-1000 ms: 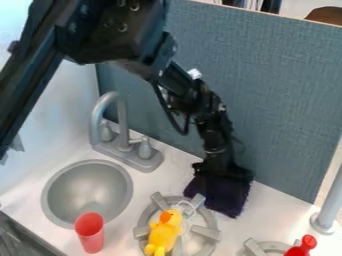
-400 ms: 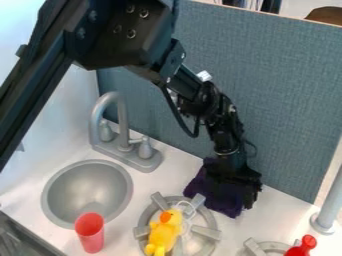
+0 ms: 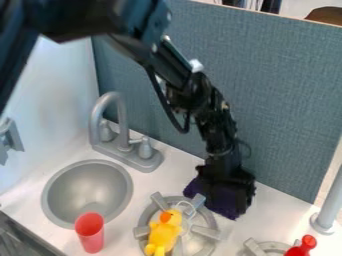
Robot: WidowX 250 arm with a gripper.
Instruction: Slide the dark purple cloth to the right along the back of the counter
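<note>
On the white counter, just short of the blue-grey panel (image 3: 280,100), I saw a dark purple cloth (image 3: 212,204) lying between one and two o'clock from the middle of the near burner (image 3: 148,220). The black gripper (image 3: 228,189) pointed down over it, touching it and covering its far part. From where I stood I could not tell whether the gripper was clenched on the cloth or released. On the burner lay a yellow toy duck (image 3: 163,234), its orange beak toward twelve, with a thin, pale looped thing (image 3: 190,209) near its head at about one o'clock. The round grey sink (image 3: 87,187) was at ten o'clock from the burner, and the grey faucet (image 3: 121,145) stood at eleven. A red cup (image 3: 90,232) was at nine, by the sink's near edge. Between three and four o'clock, a red thing (image 3: 304,246) sat at another burner (image 3: 270,246), and a grey post (image 3: 325,215) rose at three
</note>
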